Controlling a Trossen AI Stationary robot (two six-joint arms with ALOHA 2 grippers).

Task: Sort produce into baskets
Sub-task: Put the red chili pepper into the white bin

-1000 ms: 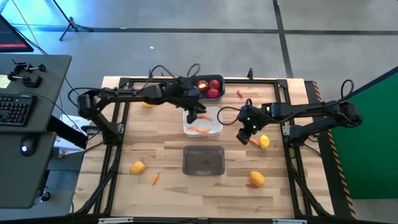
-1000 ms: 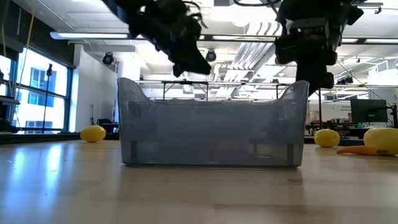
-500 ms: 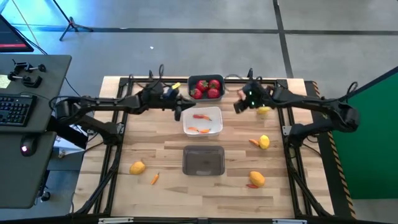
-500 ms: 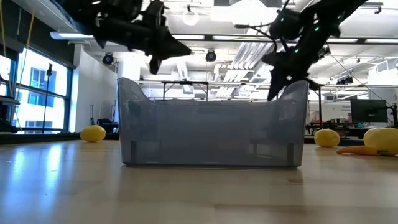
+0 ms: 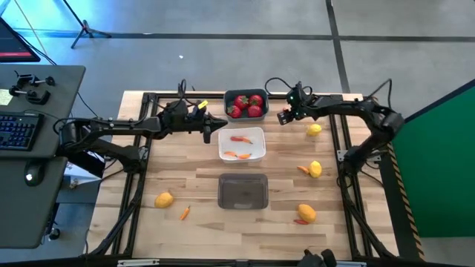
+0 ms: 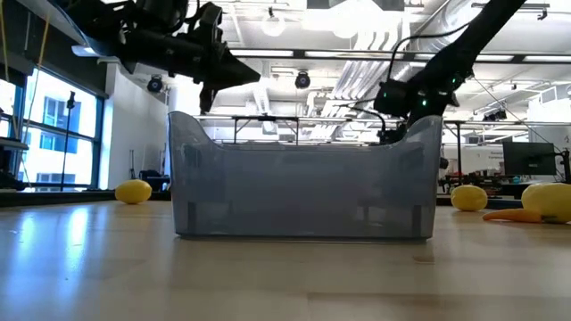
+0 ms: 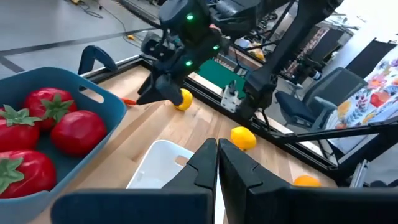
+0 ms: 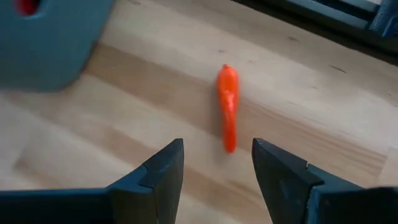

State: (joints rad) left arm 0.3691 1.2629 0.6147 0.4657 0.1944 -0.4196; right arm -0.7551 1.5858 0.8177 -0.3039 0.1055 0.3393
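High: right gripper point(image 5: 283, 116) beside blue bin point(image 5: 246, 95); left gripper point(image 5: 220, 124) near white bin point(image 5: 242, 155).
Left wrist: fingers point(image 7: 202, 163) pressed together, empty.
Right wrist: jaws apart, carrot point(image 8: 227, 107) lying ahead; a thin piece could skid away or slip out.

I count three baskets on my worktop point(image 5: 185, 167): one dark blue basket point(image 5: 247, 95), one white basket point(image 5: 259, 150), one translucent grey basket point(image 5: 243, 191).

Strawberries point(image 5: 246, 104): about four, all in the dark blue basket.

Lemons point(image 5: 315, 169): four visible.

Carrot pieces point(image 5: 240, 155): three in the white basket, four loose on the worktop.
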